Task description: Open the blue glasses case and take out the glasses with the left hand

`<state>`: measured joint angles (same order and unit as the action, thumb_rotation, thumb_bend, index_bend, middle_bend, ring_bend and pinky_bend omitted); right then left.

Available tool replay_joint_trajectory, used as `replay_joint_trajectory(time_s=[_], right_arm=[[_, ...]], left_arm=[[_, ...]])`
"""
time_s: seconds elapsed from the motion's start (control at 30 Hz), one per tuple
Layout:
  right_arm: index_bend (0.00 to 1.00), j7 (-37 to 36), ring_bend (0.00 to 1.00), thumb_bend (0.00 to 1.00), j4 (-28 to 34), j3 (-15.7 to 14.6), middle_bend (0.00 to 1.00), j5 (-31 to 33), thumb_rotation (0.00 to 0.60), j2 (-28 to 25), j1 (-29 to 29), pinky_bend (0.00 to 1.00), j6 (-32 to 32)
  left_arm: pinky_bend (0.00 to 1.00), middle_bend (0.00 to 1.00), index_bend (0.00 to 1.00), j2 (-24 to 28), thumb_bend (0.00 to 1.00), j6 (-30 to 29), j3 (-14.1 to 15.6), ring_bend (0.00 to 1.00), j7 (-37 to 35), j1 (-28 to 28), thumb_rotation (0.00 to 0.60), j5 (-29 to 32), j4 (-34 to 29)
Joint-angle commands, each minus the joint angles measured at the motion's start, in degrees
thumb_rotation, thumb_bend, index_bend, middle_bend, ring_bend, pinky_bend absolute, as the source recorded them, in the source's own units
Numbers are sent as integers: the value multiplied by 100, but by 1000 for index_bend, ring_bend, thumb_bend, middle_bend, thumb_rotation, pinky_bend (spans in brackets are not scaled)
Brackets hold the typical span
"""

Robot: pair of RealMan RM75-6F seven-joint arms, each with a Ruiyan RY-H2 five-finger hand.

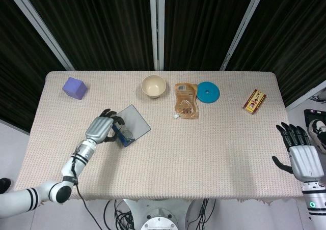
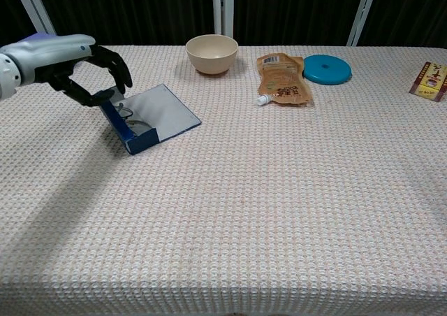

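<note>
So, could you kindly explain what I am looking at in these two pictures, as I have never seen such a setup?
This is a two-armed robot at a table, steered by a person. Both cameras are its own: the head view looks down on the whole table, the chest view looks across it from lower down.

The left hand reaches over the open blue case, its dark fingers curled above the case's near wall. The glasses lie inside; whether the fingers touch them is hard to tell. The right hand is open at the table's edge, holding nothing, and shows only in the head view.

Also on the table: a purple cube, a bowl, a brown pouch, a blue disc and a small packet.
</note>
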<state>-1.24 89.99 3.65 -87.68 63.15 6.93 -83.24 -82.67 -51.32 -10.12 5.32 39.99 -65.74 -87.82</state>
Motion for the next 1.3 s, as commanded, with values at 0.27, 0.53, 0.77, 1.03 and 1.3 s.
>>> replay_joint_trajectory(time_s=[0.27,0.53,0.77,1.03,1.3], right_arm=[[15,-70,0,155,-31,-19,50,23,600,-16,-56,0,-56],[15,-112,0,155,-81,-26,50,32,600,12,-52,0,-30],[15,-97,0,155,-74,-24,50,28,600,9,-59,0,-48],[15,-23,0,155,-7,-17,49,14,600,-4,-47,0,-48],[15,44,0,155,56,-22,50,4,600,-13,-74,0,-99]], left_arm=[[0,334,357,-444,518,326,259,74,-52,285,600,-605,444],[0,349,377,-268,513,272,389,74,537,209,600,-208,144],[0,367,391,-97,498,233,514,74,881,139,600,73,-122],[0,422,443,251,495,54,679,104,1205,4,570,212,-421],[0,448,462,722,495,-124,803,119,1700,-110,548,661,-584]])
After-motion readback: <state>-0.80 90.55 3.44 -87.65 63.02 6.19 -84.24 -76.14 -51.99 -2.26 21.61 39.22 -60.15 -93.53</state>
